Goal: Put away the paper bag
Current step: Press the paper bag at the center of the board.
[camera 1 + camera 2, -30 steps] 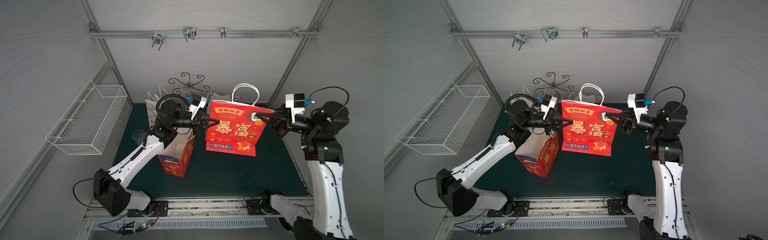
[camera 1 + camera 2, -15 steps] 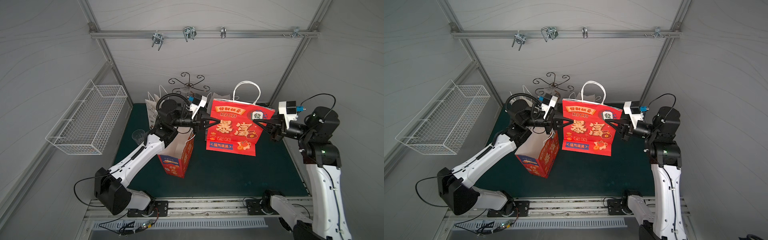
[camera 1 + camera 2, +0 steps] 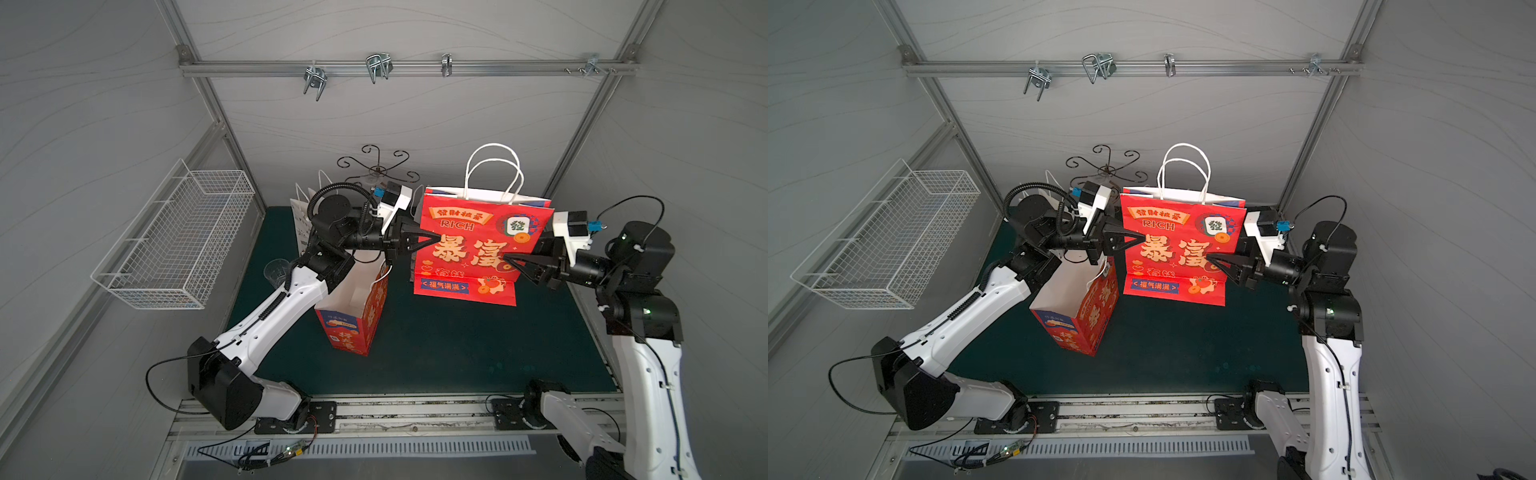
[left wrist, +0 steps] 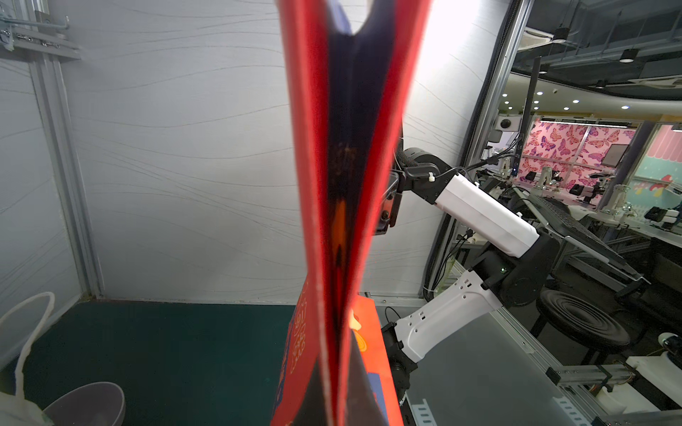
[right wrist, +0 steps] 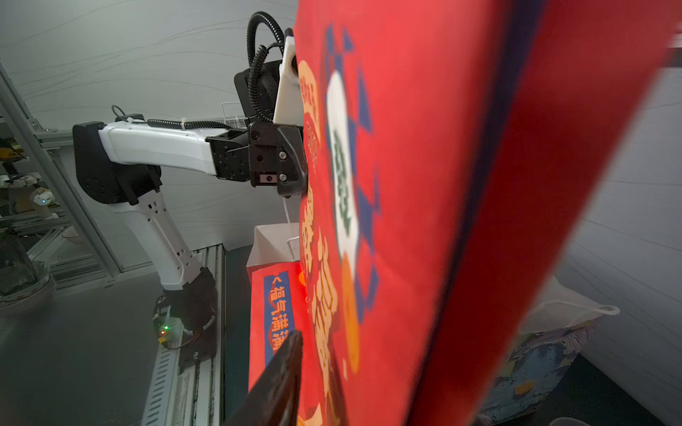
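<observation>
The paper bag [image 3: 469,232] is bright red, printed with big cream-gold characters, the word RICH, a white tile bearing a green character amid blue checks, and a blue strip near its base; its rope handles [image 3: 493,144] are white. The smaller bag [image 3: 353,328] is red and blue outside, white inside. The counter [image 3: 457,353] is dark green. The wire basket [image 3: 178,241] is white.

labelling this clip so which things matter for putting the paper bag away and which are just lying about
In the job: big red bag, left end effector gripping its edge, perhaps the wire basket.
Lying about: small red bag, white bag, plastic cup, curly metal stand.
</observation>
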Robot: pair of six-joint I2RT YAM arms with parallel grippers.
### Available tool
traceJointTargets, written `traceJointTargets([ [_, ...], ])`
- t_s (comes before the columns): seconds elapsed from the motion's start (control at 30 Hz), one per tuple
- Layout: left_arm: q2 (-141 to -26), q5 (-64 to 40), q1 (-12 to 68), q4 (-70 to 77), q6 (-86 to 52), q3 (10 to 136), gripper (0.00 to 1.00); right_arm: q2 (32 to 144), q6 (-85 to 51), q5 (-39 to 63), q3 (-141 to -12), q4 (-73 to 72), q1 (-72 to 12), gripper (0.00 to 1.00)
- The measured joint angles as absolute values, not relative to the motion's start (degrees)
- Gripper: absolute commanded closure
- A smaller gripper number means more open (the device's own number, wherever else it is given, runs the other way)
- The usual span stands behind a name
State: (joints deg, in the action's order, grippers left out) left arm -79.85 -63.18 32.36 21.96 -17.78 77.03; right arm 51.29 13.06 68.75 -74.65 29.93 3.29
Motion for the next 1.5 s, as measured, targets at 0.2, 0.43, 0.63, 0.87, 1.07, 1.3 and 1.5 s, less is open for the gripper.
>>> traceJointTargets([
  [0.2,-79.85,-62.81,32.34,21.89,-17.32,77.03,1.0,51.44,13.34,70.67,-73.82,30.63,3.49,1.0],
  [0.43,-79.81,-62.59,32.32,21.91,-16.91,77.08,1.0,51.16,15.53,70.87,-74.54,33.95,3.51,0.58],
  [0.63,-79.7,-62.43,32.32,21.91,-16.82,77.91,1.0,50.26,17.69,69.47,-73.63,35.88,4.21,0.7],
  [0.87,-78.81,-62.3,32.32,21.87,-16.62,77.97,1.0,50.19,17.93,71.57,-71.59,36.12,4.62,0.98],
  [1.07,-78.78,-61.67,32.32,21.76,-16.51,77.97,1.0,50.15,17.91,73.56,-71.66,36.67,4.97,0.84],
  [1.3,-78.78,-61.06,32.32,21.98,-16.73,77.97,1.0,49.58,21.43,71.33,-72.49,40.99,5.02,0.67],
  [1.5,-78.78,-61.04,32.32,22.0,-16.84,78.0,1.0,49.52,23.51,70.43,-72.47,43.97,5.39,0.8],
])
